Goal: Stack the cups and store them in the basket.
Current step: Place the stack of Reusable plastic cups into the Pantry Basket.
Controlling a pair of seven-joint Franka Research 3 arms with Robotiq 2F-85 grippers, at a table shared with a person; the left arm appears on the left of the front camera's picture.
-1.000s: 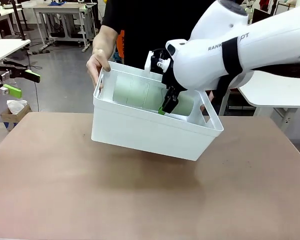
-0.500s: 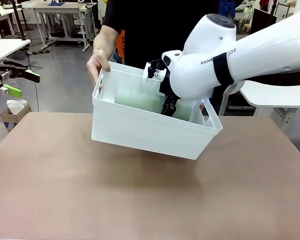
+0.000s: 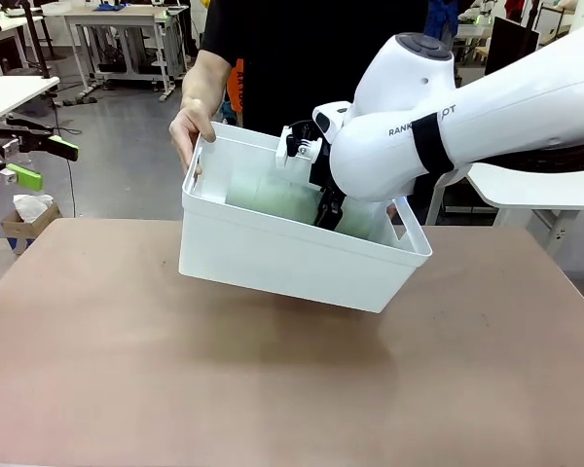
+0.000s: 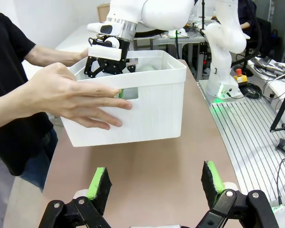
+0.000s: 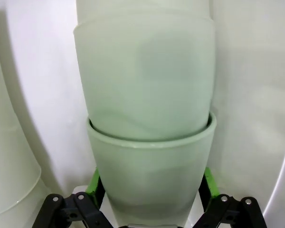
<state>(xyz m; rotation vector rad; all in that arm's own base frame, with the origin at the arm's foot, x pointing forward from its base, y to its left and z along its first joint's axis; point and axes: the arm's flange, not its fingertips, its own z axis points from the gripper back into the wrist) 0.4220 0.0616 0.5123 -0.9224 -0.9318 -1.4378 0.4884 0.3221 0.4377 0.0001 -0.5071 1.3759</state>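
A person's hands hold the white basket [image 3: 273,253] tilted above the table. Inside it lies a stack of pale mint-green cups [image 3: 263,195]. My right gripper [image 3: 325,210] reaches down into the basket from the right and is open around that stack. In the right wrist view the nested cups [image 5: 147,109] sit between the green pads [image 5: 96,183] of the right gripper [image 5: 151,184], against the basket's white wall [image 5: 256,95]. My left gripper [image 4: 156,186] stands open with nothing in it, off the table's left side [image 3: 44,162], looking at the basket [image 4: 156,104].
One hand of the person [image 4: 76,99] grips the basket's near handle slot, and the other hand [image 3: 190,126] shows at the basket's far left corner. The brown table [image 3: 273,389] lies bare under and in front of the basket. A box [image 3: 24,219] stands on the floor at the left.
My right gripper has sunk deeper into the basket with the cup stack, which now lies lower behind the front wall. Basket and left gripper have hardly moved.
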